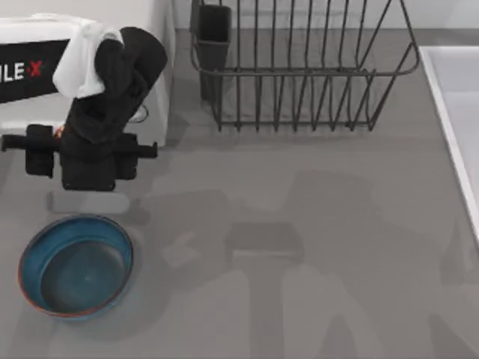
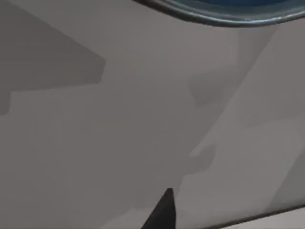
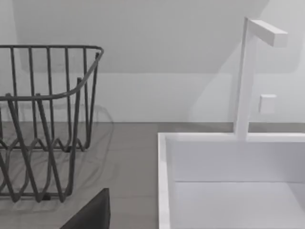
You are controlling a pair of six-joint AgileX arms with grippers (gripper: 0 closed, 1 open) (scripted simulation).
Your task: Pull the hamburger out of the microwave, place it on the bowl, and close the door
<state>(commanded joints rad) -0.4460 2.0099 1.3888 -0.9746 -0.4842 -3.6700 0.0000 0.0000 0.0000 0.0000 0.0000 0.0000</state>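
The white microwave [image 1: 159,75] stands at the table's far left corner, mostly covered by my left arm. My left gripper [image 1: 88,161] hangs in front of it, just behind the bowl. In the left wrist view one dark fingertip [image 2: 164,212] shows over bare table. The blue bowl [image 1: 75,265], teal inside with a reddish-brown rim, sits empty near the front left, and its rim [image 2: 214,14] also appears from the wrist. A pale grey strip [image 1: 90,202], seemingly the door's edge, lies between gripper and bowl. The hamburger is hidden, though a tiny orange speck [image 1: 58,132] shows beside the wrist.
A dark wire dish rack [image 1: 299,67] stands at the back centre, with its side [image 3: 47,119] facing the right wrist. A white sink [image 1: 456,112] with a faucet [image 3: 248,76] occupies the right edge. A dark finger [image 3: 90,214] of my right gripper shows near it.
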